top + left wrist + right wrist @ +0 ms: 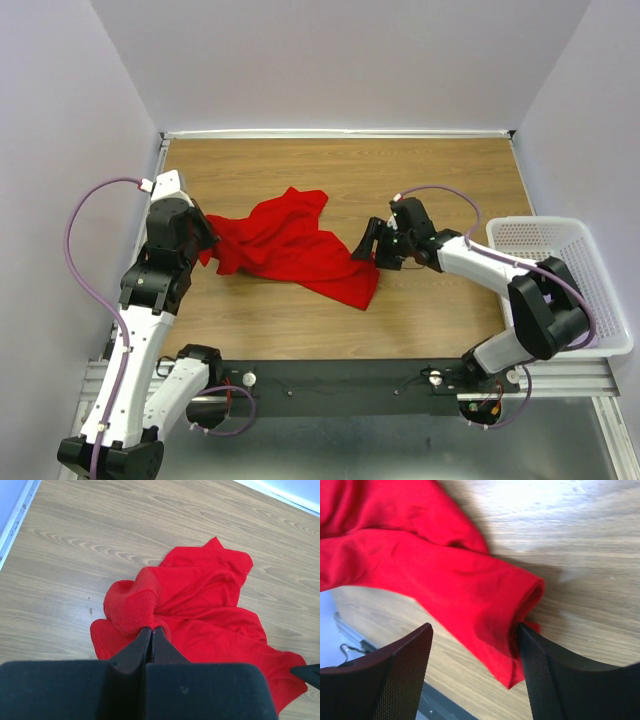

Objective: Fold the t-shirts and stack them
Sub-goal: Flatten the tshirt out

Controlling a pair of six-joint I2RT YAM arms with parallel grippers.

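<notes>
In the left wrist view alone, left claw (pixel 151 630) pinches red t-shirt (pixel 210 595).

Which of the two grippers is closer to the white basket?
The right. The right gripper sits open at the red t-shirt's right end, somewhat left of the basket; the left gripper pinches the shirt's left edge, much farther left.

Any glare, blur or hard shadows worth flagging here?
Top external: even light, soft shadows, the bright red cloth t-shirt sharp on the wood-grain table. Left wrist: sharp cloth and grain; the black left pincer is underexposed, almost featureless. Right wrist: white glare washes out the wood at top, shirt slightly blurred, shadow beside its sleeve.
</notes>
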